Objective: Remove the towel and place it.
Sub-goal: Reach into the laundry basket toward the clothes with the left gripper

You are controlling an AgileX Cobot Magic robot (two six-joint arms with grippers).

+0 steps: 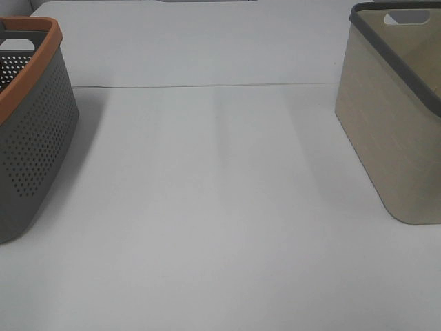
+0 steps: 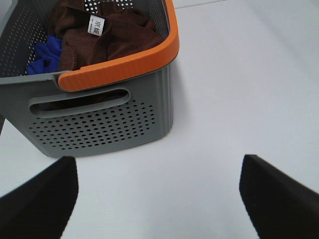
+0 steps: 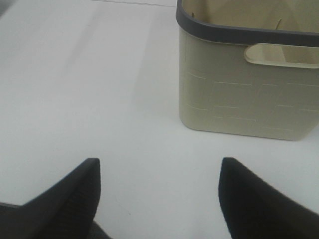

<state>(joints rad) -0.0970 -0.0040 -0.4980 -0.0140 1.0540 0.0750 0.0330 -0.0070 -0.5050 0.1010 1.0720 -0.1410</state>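
Two baskets stand well apart on the white table [image 1: 220, 207], with a broad bare stretch between them: a grey perforated basket [image 1: 34, 158] on the left and a beige basket [image 1: 389, 138] on the right. The towel [image 2: 114, 42], dark reddish-brown, lies crumpled inside the grey one in a heap with no clear long axis, partly over a blue cloth [image 2: 45, 55], its small white tag [image 2: 97, 26] facing up. From the left gripper [image 2: 158, 164] the towel lies ahead and beyond the basket's near wall, below the orange rim [image 2: 124, 62], so the reach would probably have to go over that rim and then down. That gripper's jaws are spread wide with nothing between them, over bare table just short of the basket. The right gripper [image 3: 159, 162] is likewise wide apart and holding nothing, facing the beige basket, so the left arm is clearly the nearer one. Neither arm shows in the high view, and the middle of the table offers free room for carrying the cloth across.
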